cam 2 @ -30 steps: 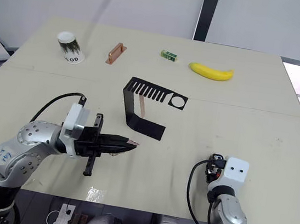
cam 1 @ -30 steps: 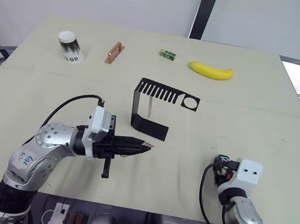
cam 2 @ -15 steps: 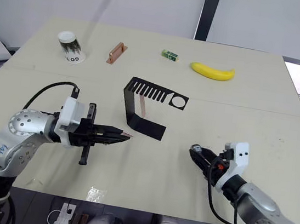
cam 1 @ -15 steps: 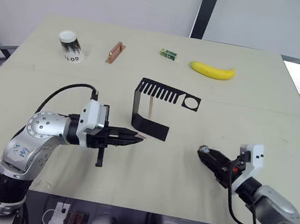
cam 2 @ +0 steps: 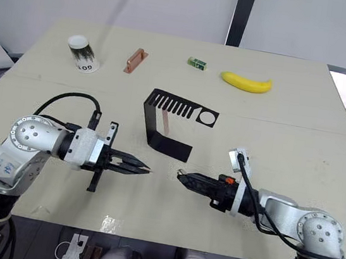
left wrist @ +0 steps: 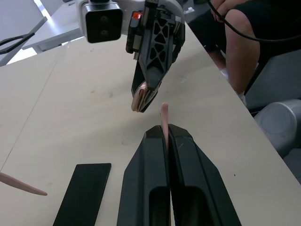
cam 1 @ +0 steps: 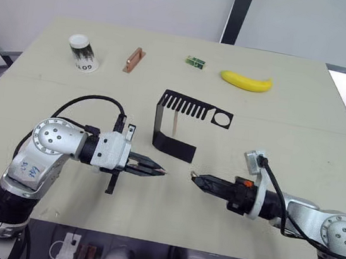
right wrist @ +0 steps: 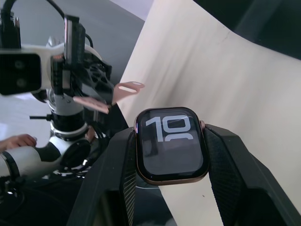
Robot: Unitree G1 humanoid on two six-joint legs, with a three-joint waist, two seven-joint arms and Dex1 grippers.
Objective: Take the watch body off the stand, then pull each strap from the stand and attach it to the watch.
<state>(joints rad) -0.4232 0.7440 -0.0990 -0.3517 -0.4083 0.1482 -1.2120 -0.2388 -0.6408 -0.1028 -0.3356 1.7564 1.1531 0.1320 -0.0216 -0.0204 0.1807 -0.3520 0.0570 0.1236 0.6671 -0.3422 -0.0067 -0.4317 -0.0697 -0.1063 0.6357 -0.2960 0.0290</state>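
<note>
left claw [cam 1: 160,170] is clamped on one pink strap [left wrist: 163,113], whose long axis lies across the fingertips. right claw is clamped on the watch body [right wrist: 171,143]. the two face each other tip to tip, just apart, above the surface [cam 1: 302,114] in front of the stand [cam 1: 180,125].

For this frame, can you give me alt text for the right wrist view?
The right gripper clamps the watch body between its two black fingers, its dark screen showing white digits "10". Beyond it, above the table, the left gripper holds a pale pink strap crosswise in its fingertips.
</note>
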